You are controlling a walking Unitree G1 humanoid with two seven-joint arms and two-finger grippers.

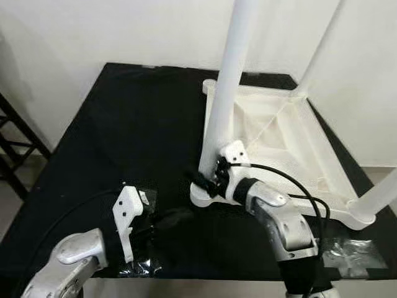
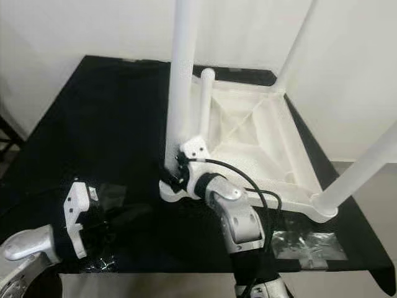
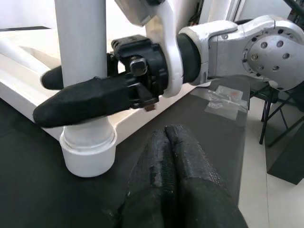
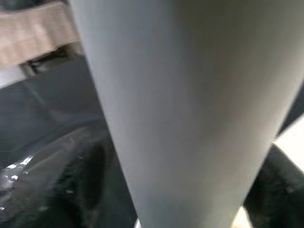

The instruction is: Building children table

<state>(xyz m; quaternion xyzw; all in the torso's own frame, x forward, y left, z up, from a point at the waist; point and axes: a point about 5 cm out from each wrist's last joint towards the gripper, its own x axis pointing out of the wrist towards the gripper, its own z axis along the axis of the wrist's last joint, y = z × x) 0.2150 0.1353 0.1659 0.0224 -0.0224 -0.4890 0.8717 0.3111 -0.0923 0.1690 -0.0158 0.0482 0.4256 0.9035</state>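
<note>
On black table [image 1: 124,124], our right gripper [image 1: 208,180] is open around white leg [image 1: 226,93] near socket (tabletop [image 1: 291,143] inverted); left gripper [image 3: 166,142] closed, empty, just beside.

Both silver arms reach forward, right gripper open, left gripper closed and empty.

The right gripper [image 1: 208,183] has its two long black fingers [image 3: 80,102] open on either side of an upright white tubular table leg [image 1: 226,93], wrist angled inward. The left gripper [image 3: 173,156] hovers low just beside it, fingers pressed together.
</note>
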